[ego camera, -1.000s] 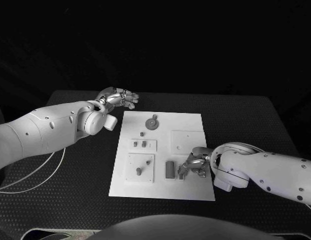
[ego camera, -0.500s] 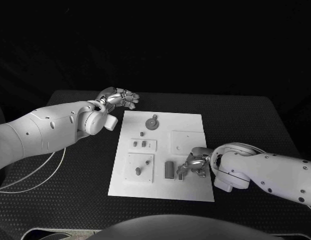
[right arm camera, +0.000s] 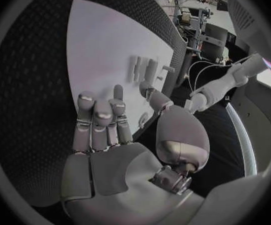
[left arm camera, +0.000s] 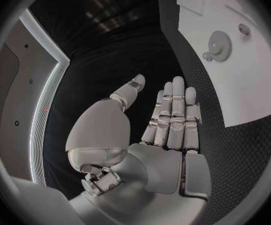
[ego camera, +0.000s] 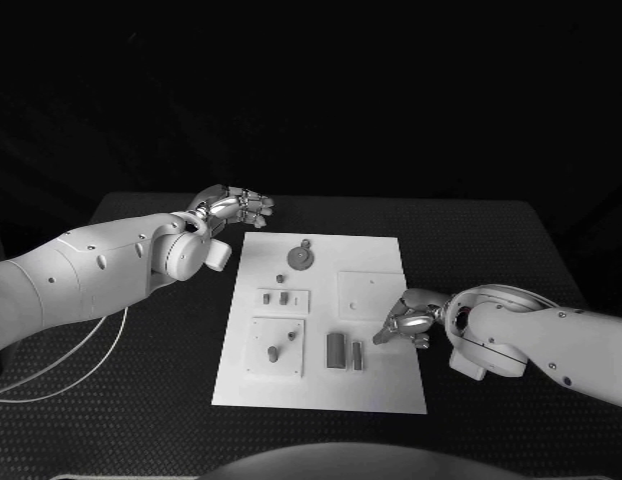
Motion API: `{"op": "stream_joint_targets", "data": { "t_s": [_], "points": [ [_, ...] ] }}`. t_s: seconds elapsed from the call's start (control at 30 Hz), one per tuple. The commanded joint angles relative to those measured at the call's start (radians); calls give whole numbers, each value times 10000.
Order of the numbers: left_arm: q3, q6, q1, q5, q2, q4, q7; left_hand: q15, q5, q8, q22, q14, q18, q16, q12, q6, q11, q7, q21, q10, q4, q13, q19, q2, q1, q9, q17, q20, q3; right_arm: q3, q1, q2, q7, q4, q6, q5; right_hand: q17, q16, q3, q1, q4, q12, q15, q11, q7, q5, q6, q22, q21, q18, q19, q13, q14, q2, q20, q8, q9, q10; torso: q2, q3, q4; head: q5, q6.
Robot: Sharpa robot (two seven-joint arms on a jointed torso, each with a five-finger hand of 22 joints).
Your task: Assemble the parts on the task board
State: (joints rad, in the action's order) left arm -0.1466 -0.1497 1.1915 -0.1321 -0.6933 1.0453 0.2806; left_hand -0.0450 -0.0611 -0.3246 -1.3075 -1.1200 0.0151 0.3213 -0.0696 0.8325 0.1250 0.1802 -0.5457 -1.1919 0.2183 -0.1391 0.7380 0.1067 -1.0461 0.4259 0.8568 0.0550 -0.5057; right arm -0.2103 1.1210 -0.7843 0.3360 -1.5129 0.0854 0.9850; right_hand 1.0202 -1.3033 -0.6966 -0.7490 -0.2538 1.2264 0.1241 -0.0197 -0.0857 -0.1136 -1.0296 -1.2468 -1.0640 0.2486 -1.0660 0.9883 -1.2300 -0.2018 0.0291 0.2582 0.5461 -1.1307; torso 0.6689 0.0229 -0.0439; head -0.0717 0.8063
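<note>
Over the task board (ego camera: pixel 376 390) edge, right hand (ego camera: pixel 409 322) spread, empty, left hand (ego camera: pixel 236 207) likewise

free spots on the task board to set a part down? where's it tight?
Task board: its near strip, below the two upright bars, is bare, as is the far right corner beside the gear. It is tight on the left, where the small plates stack up, and at the right edge, where the right hand sits. The left hand is off the far left corner.
</note>
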Motion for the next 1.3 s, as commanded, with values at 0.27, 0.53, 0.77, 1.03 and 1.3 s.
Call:
{"op": "stream_joint_targets", "data": {
  "t_s": [0.27,0.53,0.77,1.03,1.3],
  "points": [
    [11,230,9,720,271,-505,122,-7,38,-144,-197,-63,31,-65,-278,97,-251,-62,41,-583,-60,-122,-30,-54,32,10,31,-16,-8,747,703,445,-4390,2470,193,-3279,-41,372,947,-603,-383,-278,-186,202,-239,-1065,429,32,237,128,729,-70,516,742,-235,-24,101,534,-332,42,-78,267,-1148],
    [24,371,31,1084,575,-1181,291,-17,34,-183,-192,-33,25,-101,-290,157,-286,-92,56,-651,-38,-137,-50,-92,1,17,24,-22,-16,1224,721,1797,-5277,5663,73,-5166,-626,1383,1200,-950,-354,-1323,-420,366,-420,-1117,649,254,1037,-18,1846,-836,1491,1011,-737,-88,120,1325,-685,120,-75,297,-1694],
    [39,800,120,1505,775,-1645,508,-269,47,-77,-197,774,60,-810,71,-88,-149,-253,153,297,-48,140,-244,-16,98,-68,-289,-227,37,1739,366,2653,-5715,7187,-390,-6488,-3367,5942,902,-1081,-350,-6044,-2046,1416,-826,-842,1442,1693,4203,-760,4680,-4782,3787,1275,-1696,-265,138,2883,-910,104,-115,164,-2067],
    [45,1426,109,2088,1100,-2188,610,-1089,120,413,430,3763,-151,-2589,85,-1255,-417,-931,1811,2450,-385,750,-2580,654,1658,-227,-1213,-1167,1018,2066,60,2920,-5959,7436,-602,-6986,-5270,8944,1791,-1160,-372,-9163,-2670,1648,-765,-33,2501,3046,6364,-859,5347,-7885,4235,1396,-2201,-464,-158,2308,-1089,41,-130,13,-2141],
    [35,1076,93,1830,1109,-2209,430,450,611,3246,4318,11200,-151,-3213,696,-8325,-1250,-1802,5457,11919,-2183,1391,-7380,-1067,10461,-4259,-8568,-550,5057,2107,32,2884,-5687,7348,-296,-6729,-10202,13033,6966,7490,2538,-12264,-1241,197,857,1136,10296,12468,10640,-2486,10660,-9883,12300,2018,-291,-2582,-5461,11307,-1082,24,-133,-5,-2133]
  ]
}}
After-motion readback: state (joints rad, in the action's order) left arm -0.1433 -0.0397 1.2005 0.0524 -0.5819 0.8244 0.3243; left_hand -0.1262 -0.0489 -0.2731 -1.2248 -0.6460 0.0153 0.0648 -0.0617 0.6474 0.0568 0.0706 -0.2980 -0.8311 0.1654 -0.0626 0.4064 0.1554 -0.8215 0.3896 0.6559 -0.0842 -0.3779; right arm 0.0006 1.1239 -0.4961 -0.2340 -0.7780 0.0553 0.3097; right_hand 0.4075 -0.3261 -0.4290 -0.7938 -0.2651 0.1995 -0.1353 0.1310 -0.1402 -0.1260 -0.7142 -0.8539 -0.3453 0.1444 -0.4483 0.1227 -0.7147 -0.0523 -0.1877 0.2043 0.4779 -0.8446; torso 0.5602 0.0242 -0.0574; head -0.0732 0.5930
